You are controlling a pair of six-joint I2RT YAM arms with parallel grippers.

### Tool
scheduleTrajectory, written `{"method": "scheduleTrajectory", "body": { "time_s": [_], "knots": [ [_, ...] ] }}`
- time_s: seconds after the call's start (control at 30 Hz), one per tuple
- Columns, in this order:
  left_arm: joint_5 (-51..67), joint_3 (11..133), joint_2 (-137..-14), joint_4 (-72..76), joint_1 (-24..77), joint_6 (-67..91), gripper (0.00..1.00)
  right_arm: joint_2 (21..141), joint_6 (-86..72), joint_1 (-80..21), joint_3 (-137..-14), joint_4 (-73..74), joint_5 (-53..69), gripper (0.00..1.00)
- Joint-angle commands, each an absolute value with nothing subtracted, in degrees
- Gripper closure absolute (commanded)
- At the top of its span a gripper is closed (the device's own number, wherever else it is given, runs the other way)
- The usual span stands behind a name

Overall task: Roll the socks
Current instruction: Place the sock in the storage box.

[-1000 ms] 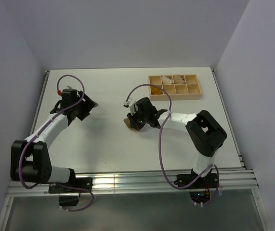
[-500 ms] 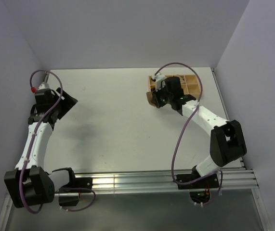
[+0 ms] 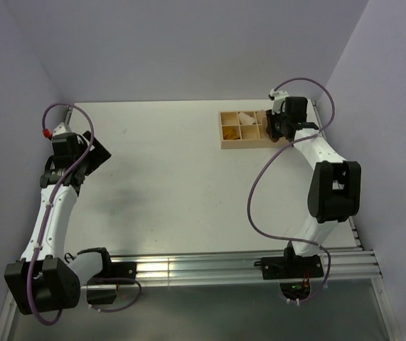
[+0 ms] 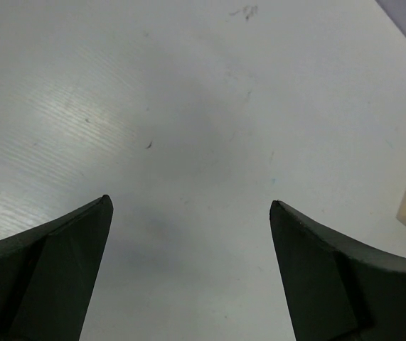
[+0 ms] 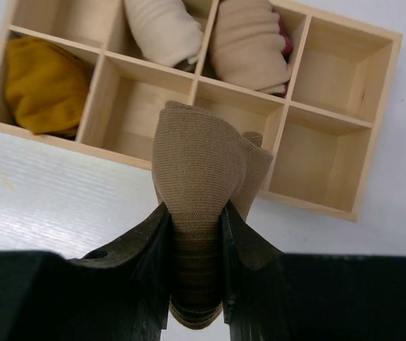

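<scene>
above the wooden tray (image 5: 309, 204), the right fingers (image 5: 161, 227) are pinched on the tan-brown sock (image 5: 203, 163), rolled and soft; it looks light and springy, so holding its folded middle seems best. the left fingers (image 4: 82, 234) stand wide apart, empty, over the desk (image 4: 188, 85).

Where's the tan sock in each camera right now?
Top external: mostly hidden under the right gripper, at the right end of the wooden tray.
Left wrist: not in it.
Right wrist: the tan sock is in the centre, pinched in that gripper over the tray's near row.
Shared landmark: the mustard sock in the tray's near-left compartment, seen from the top and right wrist views.
</scene>
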State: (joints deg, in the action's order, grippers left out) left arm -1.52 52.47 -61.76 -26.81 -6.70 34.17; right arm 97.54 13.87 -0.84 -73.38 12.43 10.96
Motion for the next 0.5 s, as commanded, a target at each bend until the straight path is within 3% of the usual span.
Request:
{"method": "scheduleTrajectory", "body": {
  "time_s": [0.0, 0.17, 0.47],
  "knots": [
    [-12.0, 56.0, -61.3, -30.5, -3.0, 32.2, 0.01, 100.5, 15.9, 1.2, -77.7, 12.7, 10.5, 1.0],
    [-21.1, 54.0, -58.4, -30.3, 4.0, 31.7, 0.0, 103.9, 16.3, 1.3, -79.0, 10.3, 7.8, 1.0],
    [-21.7, 51.8, -58.7, -28.7, 5.2, 31.9, 0.0, 106.3, 21.5, 1.1, -79.8, 7.4, 5.8, 1.0]
  ]
}}
